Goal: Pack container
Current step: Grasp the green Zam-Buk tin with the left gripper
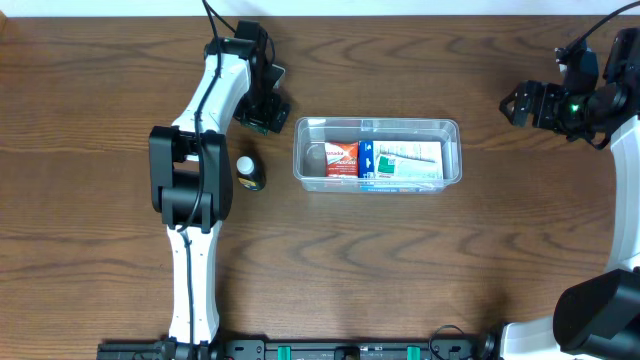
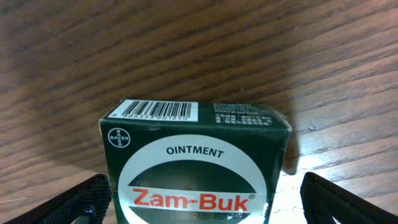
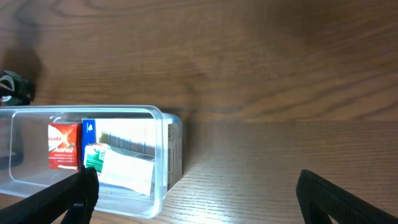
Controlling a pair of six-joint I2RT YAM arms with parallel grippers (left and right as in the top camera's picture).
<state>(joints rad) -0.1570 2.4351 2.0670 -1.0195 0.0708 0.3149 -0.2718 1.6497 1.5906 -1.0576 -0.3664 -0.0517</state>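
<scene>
Container (image 1: 455,150) sits mid-frame in the overhead view, holding a red packet (image 1: 343,158) and a blue-green box (image 1: 400,160). Upper left, the left gripper (image 1: 266,108) stands parted around a green ointment box (image 2: 196,162). Upper right, the right gripper (image 1: 512,104) is spread apart.

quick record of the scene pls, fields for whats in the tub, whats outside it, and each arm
container: clear tub, mid-table
inside: red packet; blue-green box
outside: Zam-Buk ointment box; small white-capped bottle
left gripper: jaws open, one either side of the ointment box
right gripper: jaws open, empty, right of the container
</scene>
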